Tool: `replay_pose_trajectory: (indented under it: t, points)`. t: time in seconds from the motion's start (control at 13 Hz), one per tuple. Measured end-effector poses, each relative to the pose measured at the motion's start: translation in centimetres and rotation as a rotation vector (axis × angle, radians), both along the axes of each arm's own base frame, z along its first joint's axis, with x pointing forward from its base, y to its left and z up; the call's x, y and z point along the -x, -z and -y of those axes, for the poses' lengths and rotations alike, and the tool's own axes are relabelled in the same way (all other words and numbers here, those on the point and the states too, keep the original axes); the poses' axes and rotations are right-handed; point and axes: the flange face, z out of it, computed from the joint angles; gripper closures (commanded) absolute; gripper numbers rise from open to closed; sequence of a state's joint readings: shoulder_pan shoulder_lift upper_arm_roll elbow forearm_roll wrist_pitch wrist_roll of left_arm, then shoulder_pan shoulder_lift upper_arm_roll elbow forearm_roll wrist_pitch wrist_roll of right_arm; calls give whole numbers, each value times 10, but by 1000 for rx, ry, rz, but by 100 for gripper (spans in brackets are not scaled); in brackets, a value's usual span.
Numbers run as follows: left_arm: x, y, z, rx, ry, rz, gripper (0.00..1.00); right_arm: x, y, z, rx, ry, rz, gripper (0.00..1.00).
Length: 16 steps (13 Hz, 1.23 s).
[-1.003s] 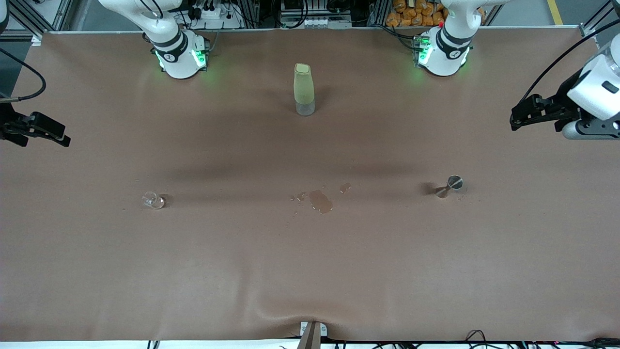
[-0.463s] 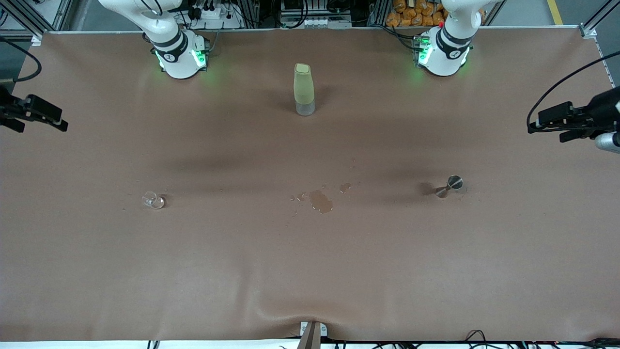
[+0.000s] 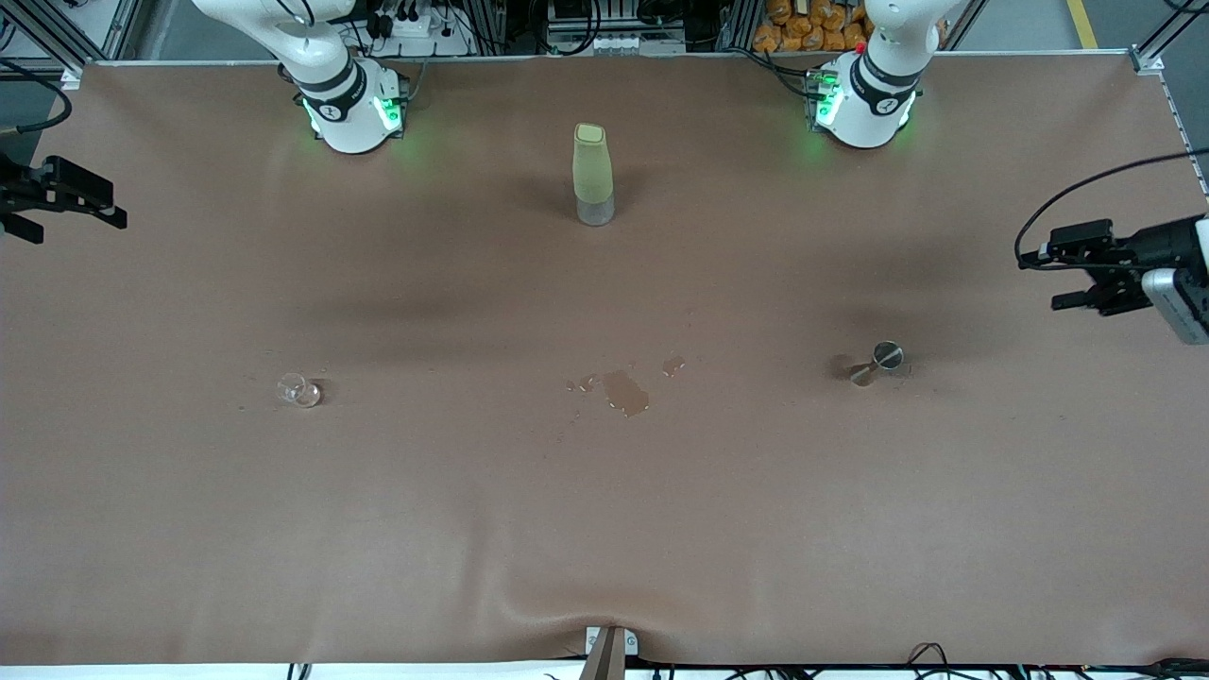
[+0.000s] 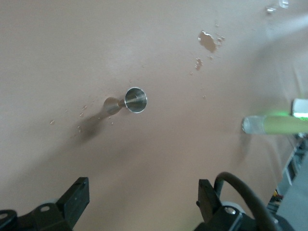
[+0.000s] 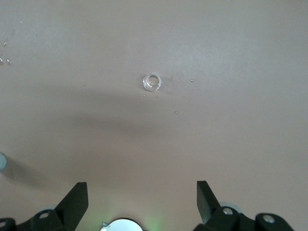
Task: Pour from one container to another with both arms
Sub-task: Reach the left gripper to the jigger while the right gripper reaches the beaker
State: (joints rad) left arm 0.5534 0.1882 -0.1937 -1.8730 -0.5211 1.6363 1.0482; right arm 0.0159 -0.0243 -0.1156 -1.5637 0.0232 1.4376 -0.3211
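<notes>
right gripper [image 3: 71,198]: cut off at front view's edge
left arm [image 3: 1176,274]: mostly cropped out
bottle [image 4: 274,124]: top cut off in left wrist view
small glass [image 3: 298,390]: contents cannot be told

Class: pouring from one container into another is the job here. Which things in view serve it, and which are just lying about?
For the job: metal jigger, small clear glass, left gripper, right gripper, both open and empty.

Lying about: green bottle, spilled puddle.

You had the bottle [image 3: 593,175] between both bases; nearer the camera, glass [image 3: 298,389] toward the right arm's end, spill [image 3: 625,391] midway, jigger [image 3: 876,363] toward the left's.
</notes>
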Motion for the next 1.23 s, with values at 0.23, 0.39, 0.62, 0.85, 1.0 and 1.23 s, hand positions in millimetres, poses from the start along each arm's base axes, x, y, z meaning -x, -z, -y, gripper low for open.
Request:
replay_pose_trajectory:
  t: [0.23, 0.39, 0.62, 0.85, 1.0, 1.23]
  points:
    - [-5, 97, -16, 249, 127, 106, 0, 2, 6, 14, -34, -286, -9, 0]
    - [-13, 138, -3, 382, 211, 170, 0, 2, 9, 27, -58, -499, 5, 0]
    - [-18, 178, 13, 503, 325, 287, 0, -1, 8, 23, -81, -813, 33, 0]
    - [-21, 226, 14, 610, 418, 487, 2, -6, 6, 30, -75, -1077, 80, 0]
    - [-22, 244, 15, 643, 458, 571, 13, -7, 8, 42, -75, -1202, 91, 0]
    - [-29, 261, 22, 681, 508, 727, 21, -9, 22, 77, -111, -1294, 119, 0]
